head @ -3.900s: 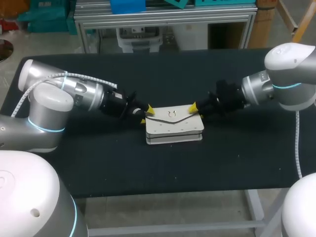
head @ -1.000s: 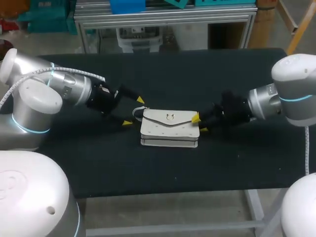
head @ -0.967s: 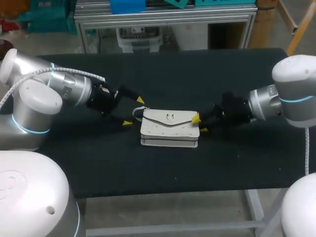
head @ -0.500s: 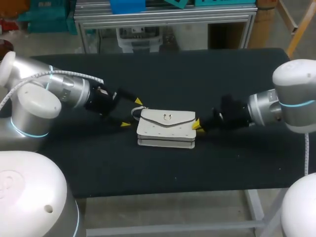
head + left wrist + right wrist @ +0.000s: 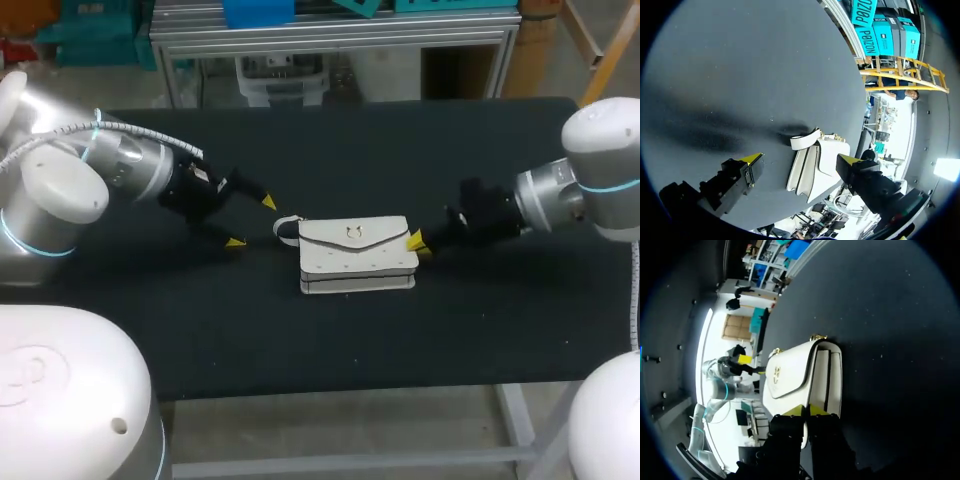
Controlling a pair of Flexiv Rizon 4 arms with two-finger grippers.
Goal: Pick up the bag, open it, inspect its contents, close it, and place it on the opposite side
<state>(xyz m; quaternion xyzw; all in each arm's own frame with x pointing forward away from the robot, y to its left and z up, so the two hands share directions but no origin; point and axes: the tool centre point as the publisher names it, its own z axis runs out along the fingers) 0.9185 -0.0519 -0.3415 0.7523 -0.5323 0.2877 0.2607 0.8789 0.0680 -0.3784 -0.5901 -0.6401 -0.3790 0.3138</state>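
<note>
Squarely at mid-frame in the head view: a white bag (image 5: pixel 357 258), lying flat on the black counter (image 5: pixel 330 345), flap down with a small gold clasp (image 5: pixel 351 233) on top, a short strap loop (image 5: pixel 288 228) sticking out at its left end. Reaching in from the left edge, the left arm (image 5: pixel 130 175), left jaws wide apart and holding nothing, yellow fingertips (image 5: pixel 267 202) left of the loop and clear of it. Seen from the left wrist, the same bag (image 5: pixel 815 162) ahead of the spread left jaws, loop end nearest, touched by neither fingertip (image 5: pixel 752 158). Coming in from the right edge, the right arm (image 5: pixel 560 195), right jaws drawn almost together and pinched on the bag's right end. From the right wrist, both fingertips (image 5: pixel 792 410) side by side at the near end edge of the bag (image 5: pixel 800 375).
</note>
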